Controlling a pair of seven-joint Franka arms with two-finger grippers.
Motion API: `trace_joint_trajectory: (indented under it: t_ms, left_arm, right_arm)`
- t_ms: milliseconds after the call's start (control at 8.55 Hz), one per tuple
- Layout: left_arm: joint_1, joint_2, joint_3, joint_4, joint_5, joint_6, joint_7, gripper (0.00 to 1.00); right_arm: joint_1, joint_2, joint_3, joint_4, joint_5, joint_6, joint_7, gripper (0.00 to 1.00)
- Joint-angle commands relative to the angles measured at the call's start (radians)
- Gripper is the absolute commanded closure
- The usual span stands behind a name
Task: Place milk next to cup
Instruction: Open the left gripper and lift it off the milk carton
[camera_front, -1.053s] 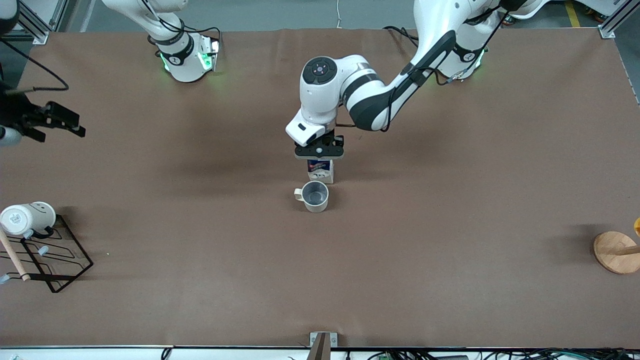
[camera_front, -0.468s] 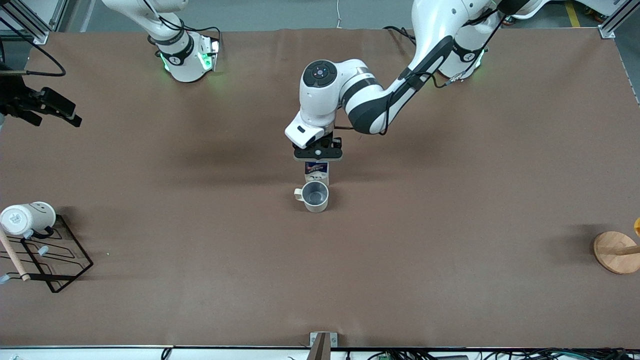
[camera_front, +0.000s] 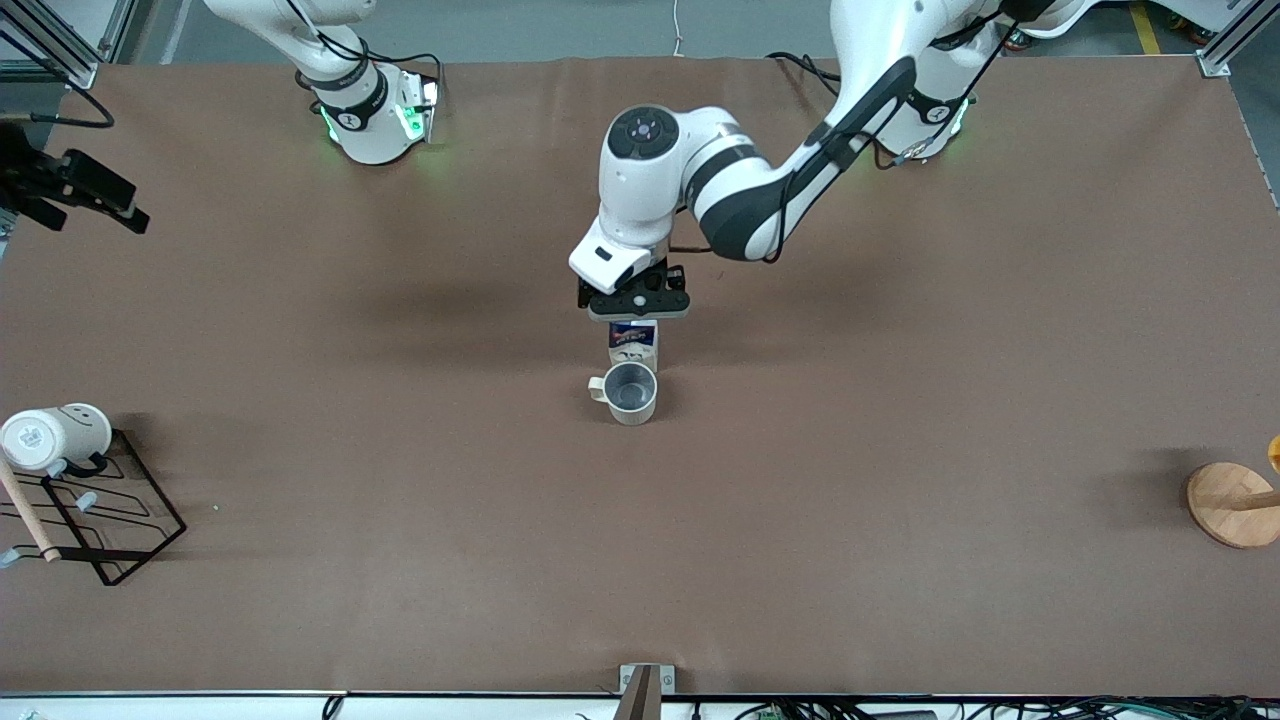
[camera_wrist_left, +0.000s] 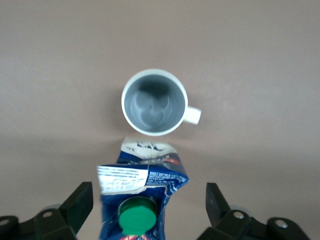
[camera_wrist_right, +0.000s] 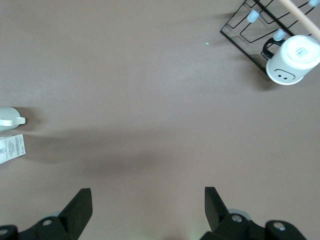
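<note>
From the front, my left claw (camera_front: 634, 304) hangs over the milk (camera_front: 634, 345), which stands on the bench (camera_front: 900, 420) just beside the cup (camera_front: 630, 391), farther from the camera. My left wrist shows both fingers (camera_wrist_left: 75, 205) spread clear of the milk (camera_wrist_left: 142, 192): placing looks done, only withdrawing left. My right claw (camera_wrist_right: 145, 212) waits open, well apart from the cup (camera_wrist_right: 9, 117).
</note>
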Motion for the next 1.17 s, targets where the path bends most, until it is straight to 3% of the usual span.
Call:
trace_joint_trajectory:
  t_ms: [0, 351, 468, 585, 702, 1053]
  left_arm:
    - [0.080, -0.173, 0.008, -0.025, 0.005, -0.062, -0.021, 0.00]
    - [0.291, -0.286, 0.008, -0.028, 0.006, -0.198, 0.012, 0.00]
    - [0.386, -0.304, -0.009, -0.030, -0.029, -0.212, 0.047, 0.00]
    - [0.415, -0.341, 0.005, -0.028, -0.082, -0.214, 0.054, 0.00]
    - [0.420, -0.370, 0.075, -0.028, -0.109, -0.247, 0.148, 0.00]
    - [0.353, -0.485, 0.369, -0.030, -0.334, -0.426, 0.825, 0.00]
  right_arm:
    - [-0.007, -0.006, 0.005, 0.009, -0.028, -0.017, -0.041, 0.01]
    - [-0.009, -0.006, 0.003, 0.009, -0.029, -0.017, -0.041, 0.01]
    - [-0.007, -0.006, 0.005, 0.009, -0.029, -0.017, -0.041, 0.01]
    - [-0.006, -0.006, 0.005, 0.009, -0.029, -0.018, -0.041, 0.01]
    - [-0.009, -0.006, 0.003, 0.007, -0.029, -0.018, -0.043, 0.01]
    - [-0.012, -0.006, 0.002, 0.007, -0.030, -0.017, -0.043, 0.01]
